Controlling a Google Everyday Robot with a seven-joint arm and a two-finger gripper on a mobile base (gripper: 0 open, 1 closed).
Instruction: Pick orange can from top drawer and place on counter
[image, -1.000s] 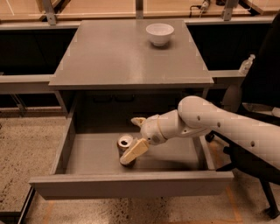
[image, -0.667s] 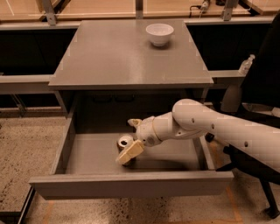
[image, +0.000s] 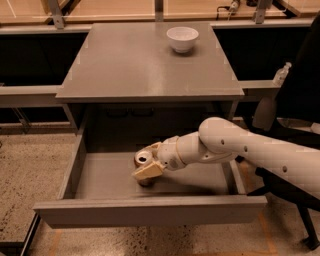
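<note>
The orange can (image: 143, 159) stands upright on the floor of the open top drawer (image: 105, 177), silver top with a dark opening facing up. My gripper (image: 150, 160) reaches into the drawer from the right at can height. It is closing, with one tan finger (image: 147, 171) in front of the can and the other finger (image: 154, 147) behind it, so the can sits between them. The lower body of the can is partly hidden by the front finger. The grey counter (image: 125, 60) lies above the drawer.
A white bowl (image: 182, 38) stands at the back right of the counter. The drawer's front panel (image: 150, 210) and low side walls (image: 75, 160) bound the gripper. A black office chair (image: 300, 115) stands to the right. A light wooden surface (image: 115, 7) runs behind the counter.
My arm has slid a little to the left, bringing the fingers further around the can. The can has stayed in place on the drawer floor.
</note>
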